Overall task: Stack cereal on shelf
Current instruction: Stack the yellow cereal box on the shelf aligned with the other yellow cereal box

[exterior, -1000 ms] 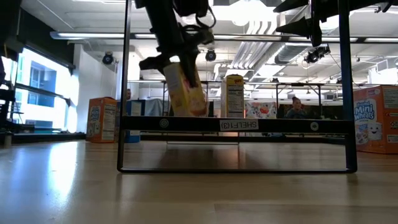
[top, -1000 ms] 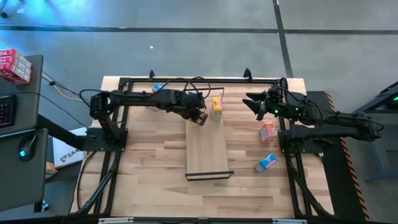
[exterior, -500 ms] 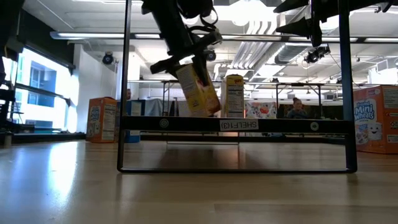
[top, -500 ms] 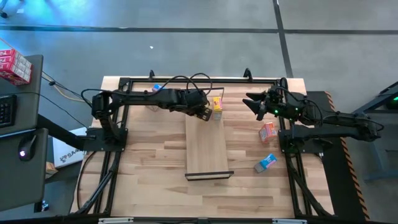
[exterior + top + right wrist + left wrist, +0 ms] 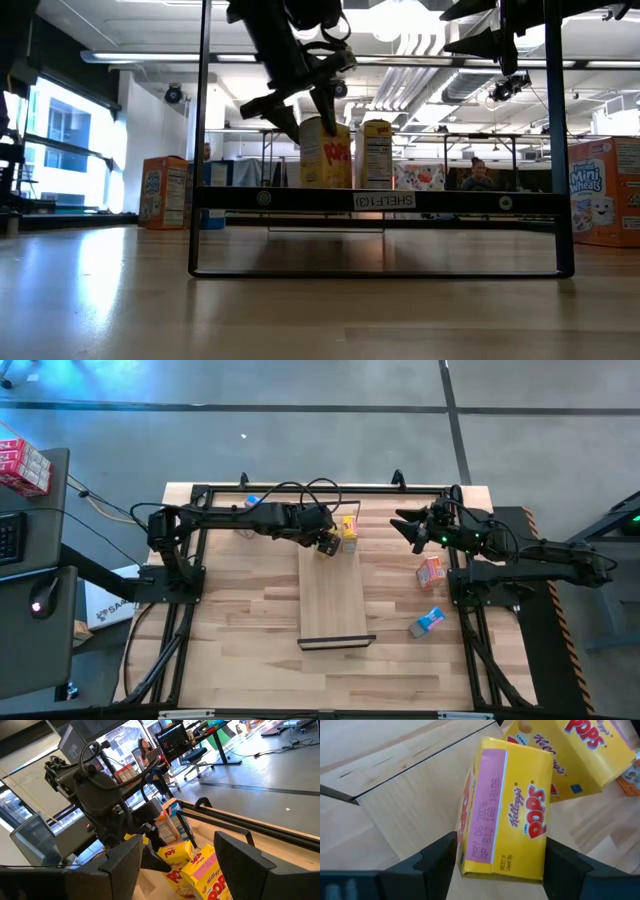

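My left gripper is open over the far end of the shelf, a long light-wood panel with dark frame ends. Its fingers stand on either side of the top of a yellow cereal box. That box stands upright on the shelf, right beside a second upright yellow box. My right gripper hangs open and empty above the table's far right part, and its wrist view looks across at both yellow boxes. My left gripper comes down on the yellow box's top end from above, slanting from the table's left, with one finger on each broad side. I cannot tell whether the fingers touch the box. The box stands on its bottom end on the shelf.
An orange-pink box and a blue box lie on the table right of the shelf. Another blue box sits near the far left corner. The near two thirds of the shelf panel is bare. People sit in the room behind.
My left gripper carried the yellow box, tilted and hanging below it, a short way toward the table's right along the shelf's far end. The box has gone from tilted to upright and now stands on the shelf next to the other yellow box.
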